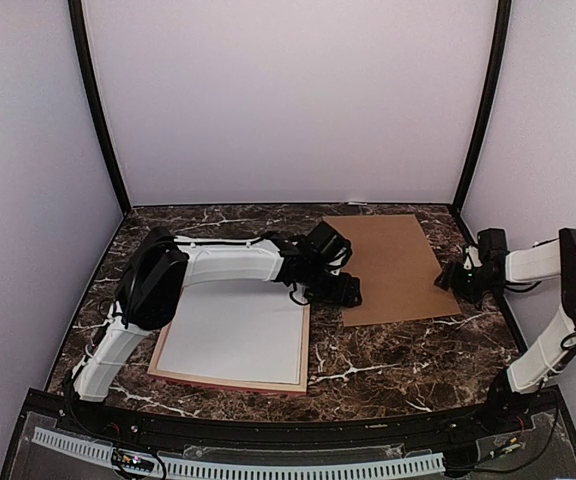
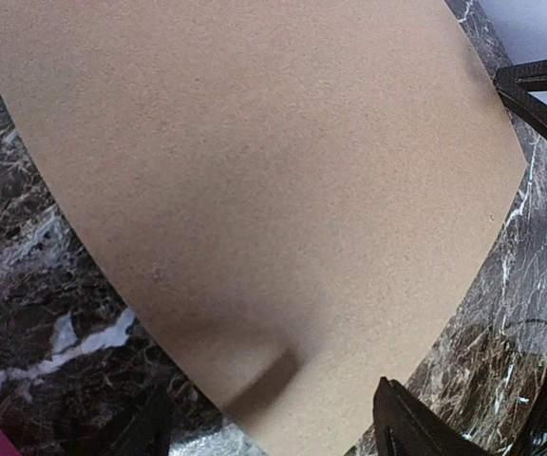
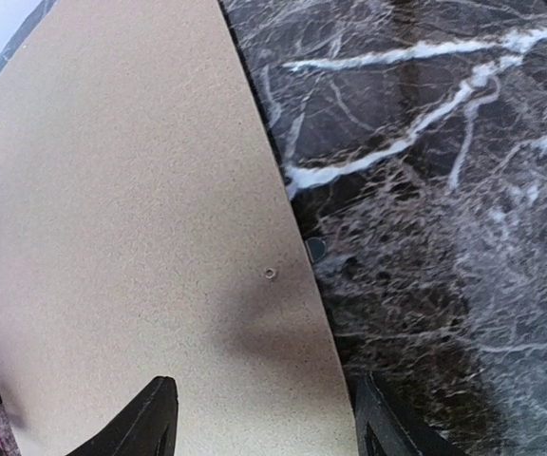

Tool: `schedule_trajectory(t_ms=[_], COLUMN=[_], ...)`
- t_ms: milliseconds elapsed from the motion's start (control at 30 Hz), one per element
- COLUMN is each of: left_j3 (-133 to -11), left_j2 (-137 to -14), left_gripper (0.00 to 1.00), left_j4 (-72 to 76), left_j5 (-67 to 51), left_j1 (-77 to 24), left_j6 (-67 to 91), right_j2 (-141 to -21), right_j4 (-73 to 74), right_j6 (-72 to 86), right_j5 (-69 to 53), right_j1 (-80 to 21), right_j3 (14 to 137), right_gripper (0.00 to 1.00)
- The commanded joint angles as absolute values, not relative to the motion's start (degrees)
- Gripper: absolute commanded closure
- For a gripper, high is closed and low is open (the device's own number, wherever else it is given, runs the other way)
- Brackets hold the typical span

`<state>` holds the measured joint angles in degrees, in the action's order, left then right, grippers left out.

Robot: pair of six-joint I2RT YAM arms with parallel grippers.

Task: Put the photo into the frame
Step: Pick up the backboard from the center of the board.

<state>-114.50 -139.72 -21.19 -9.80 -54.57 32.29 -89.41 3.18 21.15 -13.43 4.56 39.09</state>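
At the near left of the table (image 1: 398, 350), the frame (image 1: 226, 383) lies flat, a little askew, with thin pinkish wood rails. Its left rail stands well clear of the pale side wall, with bare marble beyond it at the back. The photo (image 1: 233, 335) lies inside the rails with its plain white back up, a smooth matt rectangle with no window cut in it. The left arm reaches across the frame's far edge. A strip of dark, white-veined, glossy marble stays free between the frame and the brown backing board (image 1: 393, 265). The left pincer (image 1: 348, 292) hangs over that board's near left corner, its fingers wide apart and gripping nothing; whether a tip touches the board I cannot tell. The board is a flat, grainy, fibre-like rectangle, turned slightly, its far edge close to the back wall and open marble in front of it. At its right edge the right pincer (image 1: 453, 280) straddles the rim, one finger over the board and one over the marble, spread and empty, with the right wall just beyond.
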Motion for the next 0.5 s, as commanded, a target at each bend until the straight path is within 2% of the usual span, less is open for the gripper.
schedule_trajectory(t_ms=[0,133,467], left_j3=[-114.83,-113.52,-106.78], left_j2=[-140.74,-140.19,-135.59], left_gripper=[0.25,0.26,0.27], left_j4=[-22.15,-20.79,-16.96], left_j5=[-12.80,-14.58,-17.86], left_j1=[-55.25,-55.52,-56.03], left_j6=[34.07,34.83,37.31], right_j2=[-89.30,-86.31,-73.92], right_j4=[7.18,6.88,8.52], right_j6=[22.82,23.58,27.92], right_j5=[-19.58,-24.57,-38.47], right_j1=[4.31,4.31,4.31], right_j3=[35.80,35.04,32.61], right_gripper=[0.36,0.40,0.57])
